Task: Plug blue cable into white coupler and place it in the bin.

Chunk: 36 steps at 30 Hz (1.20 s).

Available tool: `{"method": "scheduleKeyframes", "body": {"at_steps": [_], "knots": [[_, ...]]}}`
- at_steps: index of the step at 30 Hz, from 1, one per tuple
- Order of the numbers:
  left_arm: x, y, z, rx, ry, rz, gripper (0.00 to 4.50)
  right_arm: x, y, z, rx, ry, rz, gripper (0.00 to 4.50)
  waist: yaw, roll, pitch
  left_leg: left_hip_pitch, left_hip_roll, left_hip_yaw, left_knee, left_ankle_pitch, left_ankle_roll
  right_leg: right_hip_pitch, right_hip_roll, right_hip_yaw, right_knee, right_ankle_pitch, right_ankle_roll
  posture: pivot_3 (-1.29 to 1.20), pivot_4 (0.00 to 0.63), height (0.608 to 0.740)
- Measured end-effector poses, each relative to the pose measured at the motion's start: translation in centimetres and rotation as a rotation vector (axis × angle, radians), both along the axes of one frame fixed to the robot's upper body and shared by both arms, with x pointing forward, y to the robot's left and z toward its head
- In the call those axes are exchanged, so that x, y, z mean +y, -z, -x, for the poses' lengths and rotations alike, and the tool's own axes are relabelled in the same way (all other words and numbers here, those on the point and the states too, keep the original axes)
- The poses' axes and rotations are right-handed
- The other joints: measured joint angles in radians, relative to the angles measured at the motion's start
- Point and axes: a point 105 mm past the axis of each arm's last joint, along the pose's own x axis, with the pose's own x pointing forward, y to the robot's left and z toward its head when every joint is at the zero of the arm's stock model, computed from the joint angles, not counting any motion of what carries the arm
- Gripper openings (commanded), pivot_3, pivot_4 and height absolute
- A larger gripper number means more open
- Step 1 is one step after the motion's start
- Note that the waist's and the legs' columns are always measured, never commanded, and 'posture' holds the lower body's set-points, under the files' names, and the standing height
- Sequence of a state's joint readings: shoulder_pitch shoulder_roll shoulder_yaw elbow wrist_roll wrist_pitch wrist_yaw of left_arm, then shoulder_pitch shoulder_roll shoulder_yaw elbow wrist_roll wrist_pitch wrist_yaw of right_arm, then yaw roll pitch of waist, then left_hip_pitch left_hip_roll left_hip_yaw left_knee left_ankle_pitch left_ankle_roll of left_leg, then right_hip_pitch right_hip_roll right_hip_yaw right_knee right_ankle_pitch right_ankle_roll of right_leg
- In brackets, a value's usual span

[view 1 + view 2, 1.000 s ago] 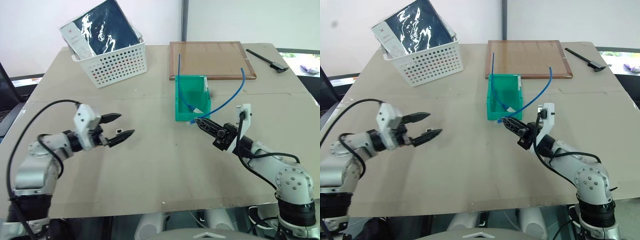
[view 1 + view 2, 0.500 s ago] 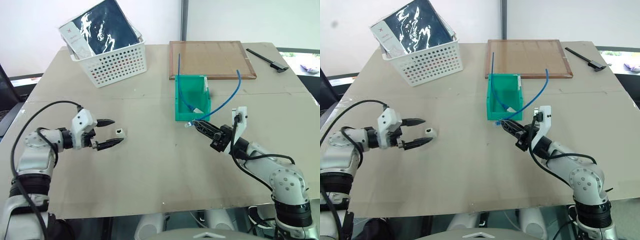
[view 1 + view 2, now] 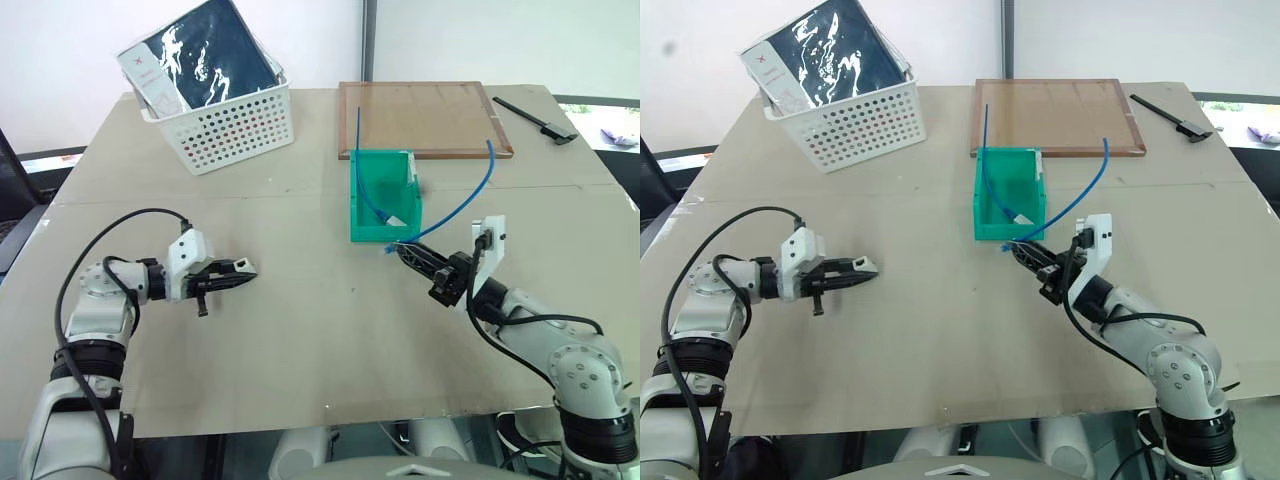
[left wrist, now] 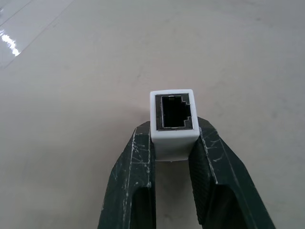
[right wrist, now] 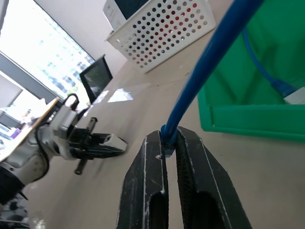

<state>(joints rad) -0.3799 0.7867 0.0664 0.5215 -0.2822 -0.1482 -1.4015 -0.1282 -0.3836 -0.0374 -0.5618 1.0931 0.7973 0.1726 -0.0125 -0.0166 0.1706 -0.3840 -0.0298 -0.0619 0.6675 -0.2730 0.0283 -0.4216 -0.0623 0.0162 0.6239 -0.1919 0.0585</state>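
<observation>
Left gripper [image 4: 172,157] pinching white coupler [image 4: 173,123] at centre-left, right gripper [image 5: 167,145] clamped on blue cable [image 5: 205,71] beside bin [image 3: 385,196] at centre

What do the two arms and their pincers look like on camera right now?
Both arms are silver-grey metal with rounded joint housings and looping black cables. Each wrist carries a white block. The left pincer and the right pincer each have two slim, tapering black fingers; up close the fingers are dark, scuffed with fine pale scratches.
</observation>
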Motion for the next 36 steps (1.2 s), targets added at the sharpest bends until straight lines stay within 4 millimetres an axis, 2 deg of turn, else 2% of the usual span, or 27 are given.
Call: {"method": "scheduleKeyframes", "body": {"at_steps": [5, 8, 10, 13, 15, 22, 36], "knots": [[-6.6, -1.2, 0.6, -0.002, 0.157, 0.063, 0.36, -0.8, -1.3, -0.2, -0.154, -0.028, 0.096, 0.00, -0.001, 0.000, 0.000, 0.000, 0.000, 0.000, 0.001, 0.000, 0.000, 0.000, 0.000, 0.000, 0.000, 0.000, 0.000, 0.00, 0.150, 0.740], [-9.4, -0.9, 0.8, 0.032, 0.210, 0.029, 0.36, -1.0, -2.5, -0.5, -0.249, -0.074, 0.194, 0.00, -0.004, -0.001, 0.000, 0.001, 0.000, 0.001, 0.001, 0.000, 0.000, 0.000, 0.001, 0.000, 0.001, 0.000, 0.000, 0.00, 0.150, 0.740], [-10.3, -0.7, 0.8, 0.047, 0.226, 0.012, 0.36, -0.9, -2.8, -0.6, -0.275, -0.099, 0.216, 0.00, -0.004, -0.001, 0.000, 0.001, 0.000, 0.000, 0.001, 0.000, 0.000, 0.000, 0.002, 0.000, 0.001, 0.000, 0.000, 0.00, 0.150, 0.740], [-13.9, -0.8, -0.1, 0.044, 0.291, -0.027, 0.36, 0.5, -2.9, -1.0, -0.373, -0.274, 0.424, 0.00, -0.001, 0.000, 0.001, 0.000, -0.001, 0.001, 0.002, 0.000, 0.000, 0.001, 0.002, 0.000, 0.001, 0.000, 0.000, 0.00, 0.150, 0.740], [-15.6, -0.6, -0.3, 0.042, 0.327, -0.046, 0.36, 1.8, -3.4, -1.2, -0.439, -0.358, 0.466, 0.00, -0.002, -0.001, 0.000, 0.001, -0.001, 0.000, 0.002, 0.000, 0.000, 0.002, 0.003, 0.000, 0.000, 0.000, 0.000, 0.00, 0.150, 0.740], [-16.3, 1.0, -1.5, 0.051, 0.348, -0.151, 0.36, 3.8, 0.4, -2.2, -0.432, -0.547, 0.629, 0.00, -0.002, -0.001, 0.000, -0.001, -0.001, 0.000, 0.001, 0.000, 0.000, -0.001, 0.003, 0.001, 0.000, 0.000, 0.000, 0.00, 0.150, 0.740], [-16.6, 1.1, -1.9, -0.008, 0.394, -0.192, 0.36, 4.0, 1.4, -3.8, -0.469, -0.620, 0.727, 0.00, 0.001, -0.001, 0.000, 0.000, -0.001, 0.000, 0.002, 0.000, 0.000, 0.000, 0.002, 0.000, 0.001, 0.000, 0.000, 0.00, 0.150, 0.740]]}}
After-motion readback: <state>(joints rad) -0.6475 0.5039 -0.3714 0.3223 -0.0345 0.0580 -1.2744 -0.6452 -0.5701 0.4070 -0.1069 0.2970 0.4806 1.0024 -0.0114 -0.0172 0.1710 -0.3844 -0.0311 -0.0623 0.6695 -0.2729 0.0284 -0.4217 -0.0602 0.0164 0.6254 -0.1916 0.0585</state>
